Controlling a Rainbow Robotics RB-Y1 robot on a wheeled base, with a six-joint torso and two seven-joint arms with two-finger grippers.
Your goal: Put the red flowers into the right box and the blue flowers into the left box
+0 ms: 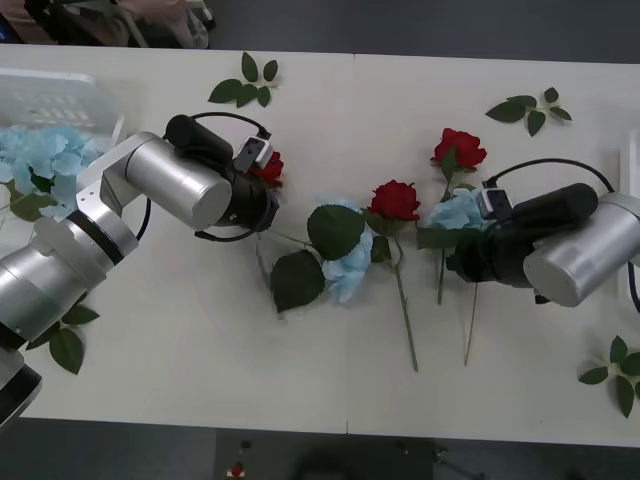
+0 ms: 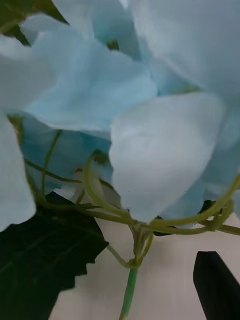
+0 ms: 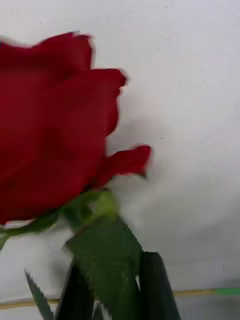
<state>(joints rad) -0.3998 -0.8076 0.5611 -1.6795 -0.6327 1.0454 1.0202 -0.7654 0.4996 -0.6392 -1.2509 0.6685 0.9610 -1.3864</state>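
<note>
Left gripper [image 3: 112, 295]: black fingers nearly closed, pinching a red rose [image 3: 47, 125] just below the head, a serrated green leaf caught between them; in the front view this rose [image 1: 268, 167] peeks out beside the silver cylindrical wrist, left of desk centre. Right gripper [image 1: 462, 255]: low over a light-blue hydrangea [image 1: 458, 212] at centre-right; one black finger [image 2: 217, 287] visible beside the thin green stem, the jaws wide open. Petals broad, soft, fabric-like; stemlets pale green and wiry.

Remaining stock on the white, smooth desk [image 1: 350, 110]: two red roses, one upright-lying at centre [image 1: 396, 200], one farther back [image 1: 459, 148], tight velvety heads, long thin stems; one blue hydrangea [image 1: 348, 262] with two large dark leaves at centre. White slotted plastic basket [image 1: 60, 98] at far left, holding blue hydrangeas [image 1: 45, 160]. Loose green leaf sprigs [image 1: 247, 85] scattered near the desk edges. No legible writing or labels.
</note>
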